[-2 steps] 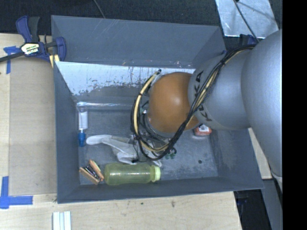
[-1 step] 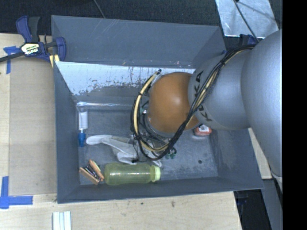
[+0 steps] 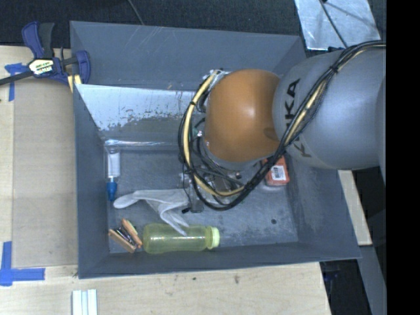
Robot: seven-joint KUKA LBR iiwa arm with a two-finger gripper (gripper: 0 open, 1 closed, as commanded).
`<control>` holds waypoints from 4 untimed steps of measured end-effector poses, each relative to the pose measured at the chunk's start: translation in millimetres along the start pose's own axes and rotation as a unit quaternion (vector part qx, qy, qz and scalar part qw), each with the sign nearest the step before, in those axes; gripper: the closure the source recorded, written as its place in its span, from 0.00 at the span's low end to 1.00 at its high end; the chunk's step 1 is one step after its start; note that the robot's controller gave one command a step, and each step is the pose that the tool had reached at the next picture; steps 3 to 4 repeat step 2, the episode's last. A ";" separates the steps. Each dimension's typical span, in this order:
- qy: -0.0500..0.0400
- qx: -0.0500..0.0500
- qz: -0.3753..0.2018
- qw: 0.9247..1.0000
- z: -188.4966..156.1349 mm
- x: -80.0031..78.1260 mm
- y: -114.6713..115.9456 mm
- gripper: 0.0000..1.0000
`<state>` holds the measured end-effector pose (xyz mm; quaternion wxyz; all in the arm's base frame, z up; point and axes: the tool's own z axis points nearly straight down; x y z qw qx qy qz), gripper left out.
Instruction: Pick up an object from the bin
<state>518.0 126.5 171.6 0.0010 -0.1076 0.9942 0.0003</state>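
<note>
My gripper (image 3: 191, 195) reaches down under the arm's wrist in the middle of the bin. Its tip is right at the near end of a white fabric glove lying flat on the floor. I cannot tell whether they touch. Just in front of the gripper a yellow-green translucent bottle (image 3: 180, 239) lies on its side along the bin's front wall.
Two wooden clothespins (image 3: 125, 236) lie at the bottle's left end in the front left corner. A clear tube with a blue tip (image 3: 113, 173) lies along the left wall. A small orange-red item (image 3: 277, 174) peeks out to the right, partly hidden by the arm.
</note>
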 end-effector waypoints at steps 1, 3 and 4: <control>0.000 0.000 0.000 1.000 0.0 0.0 -0.2 1.00; 0.000 0.000 0.003 1.000 -97.1 -18.9 -2.4 1.00; 0.000 0.000 0.003 1.000 -97.1 -18.9 -2.4 1.00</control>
